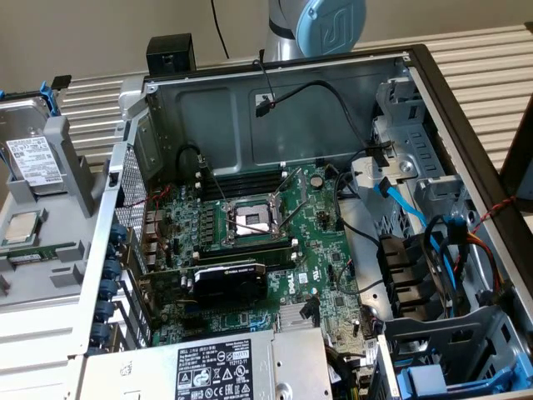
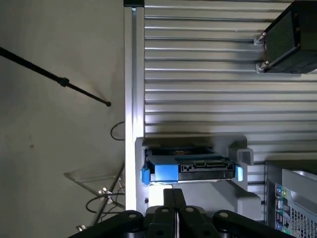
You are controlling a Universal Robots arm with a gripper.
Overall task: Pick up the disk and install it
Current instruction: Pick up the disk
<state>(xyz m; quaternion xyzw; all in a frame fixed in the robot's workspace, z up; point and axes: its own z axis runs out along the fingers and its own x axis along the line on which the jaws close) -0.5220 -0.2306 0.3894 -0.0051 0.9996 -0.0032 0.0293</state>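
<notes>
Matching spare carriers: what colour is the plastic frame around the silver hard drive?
Blue plastic frame; clearest in the wrist view.

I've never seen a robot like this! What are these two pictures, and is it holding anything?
It's a robot arm at an open computer. One picture comes from a camera off to the side: it sees the arm's blue-capped joint behind the case. The other comes from a camera on the arm's wrist, looking past its tool, the black pinching part. The tool is shut and holds nothing. Beyond it stands the disk, a silver drive in a blue frame, in a grey holder. In the side picture the disk is at the exterior view's left, outside the computer, so it isn't installed yet.
</notes>
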